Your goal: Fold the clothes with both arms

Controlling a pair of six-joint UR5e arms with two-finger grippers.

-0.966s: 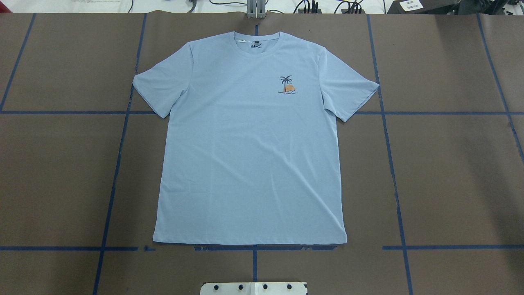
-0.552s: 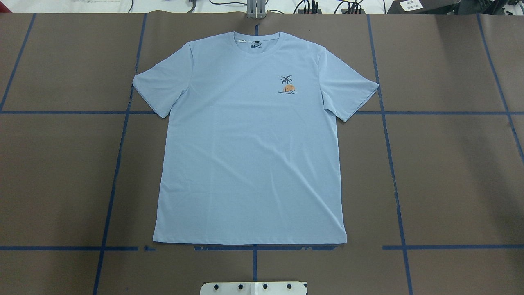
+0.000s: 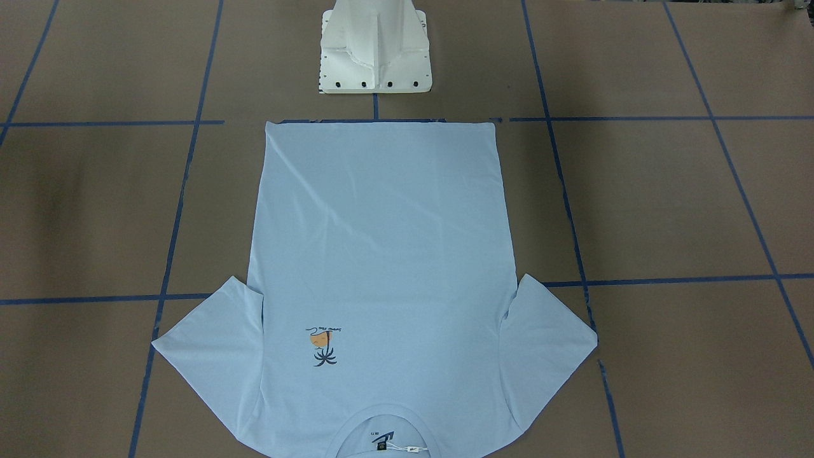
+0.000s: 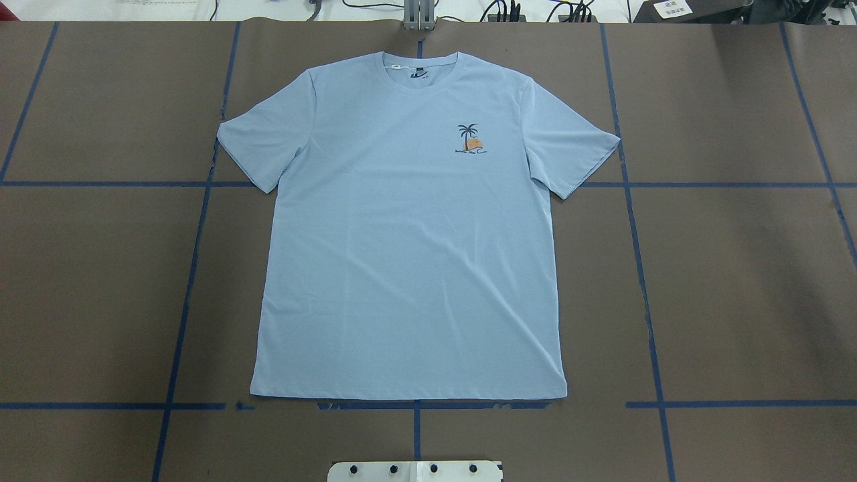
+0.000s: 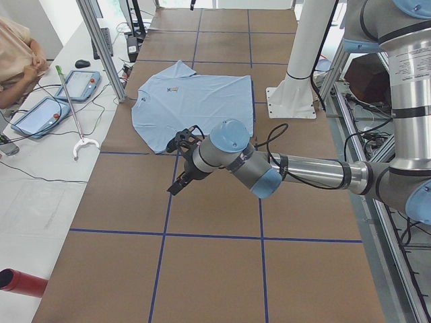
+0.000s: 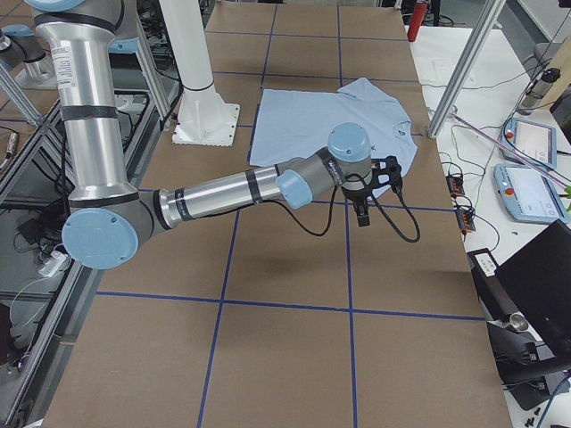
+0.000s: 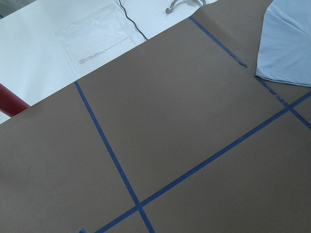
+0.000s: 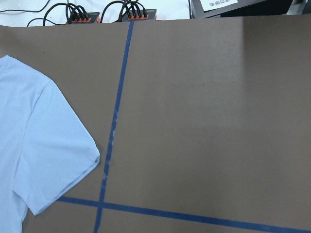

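T-shirt [image 4: 408, 254] flat on table [image 4: 736, 281] centre, hem toward pedestal [image 4: 415, 470]; left arm [image 5: 310, 171] left, right arm [image 6: 219, 192] right.

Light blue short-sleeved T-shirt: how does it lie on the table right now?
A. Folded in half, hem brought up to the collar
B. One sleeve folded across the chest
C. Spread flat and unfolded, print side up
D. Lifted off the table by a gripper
C: in the overhead view the light blue short-sleeved T-shirt lies flat and unfolded on the brown table, with its palm-tree print facing up and no gripper on it.
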